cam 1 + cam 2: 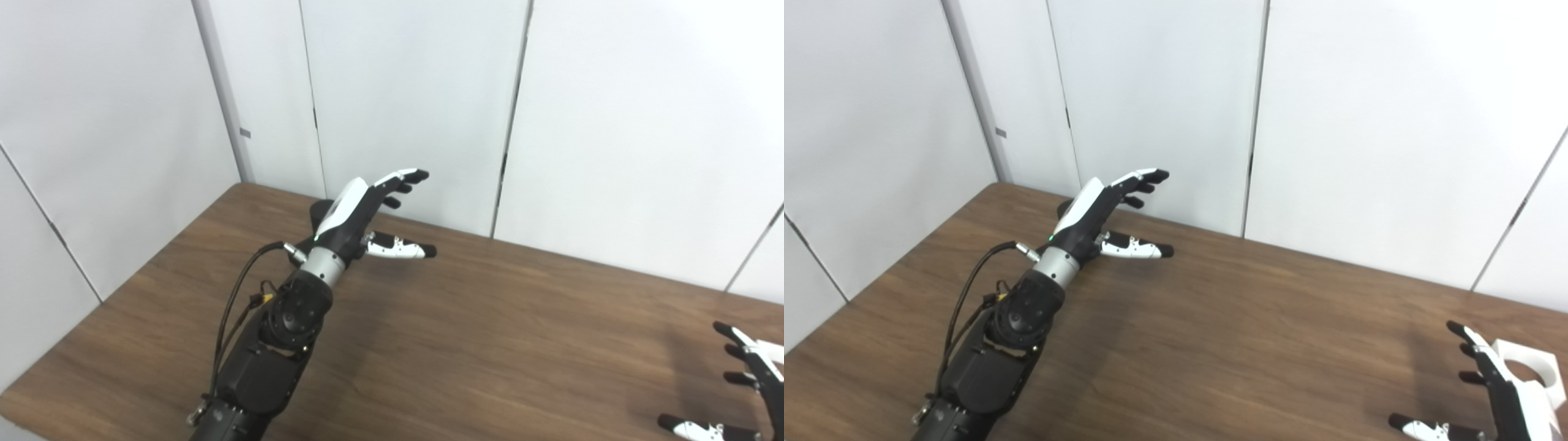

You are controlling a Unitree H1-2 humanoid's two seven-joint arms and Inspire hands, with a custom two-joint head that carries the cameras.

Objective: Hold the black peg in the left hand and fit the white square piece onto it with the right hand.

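Note:
My left hand [361, 214] is raised over the far left part of the table, open and empty, with fingers and thumb spread toward the right. A dark rounded shape [318, 213], possibly the black peg, shows just behind that hand and is mostly hidden by it. My right hand [1488, 392] is at the bottom right corner, open, fingers spread toward the left. The white square piece [1528, 366], with a round hole, sits right beside the back of this hand. The fingers are not closed on it.
The brown wooden table [490, 331] fills the lower half of the view. White wall panels [404, 92] stand close behind its far edge and along its left side. A black cable [229, 312] loops beside my left forearm.

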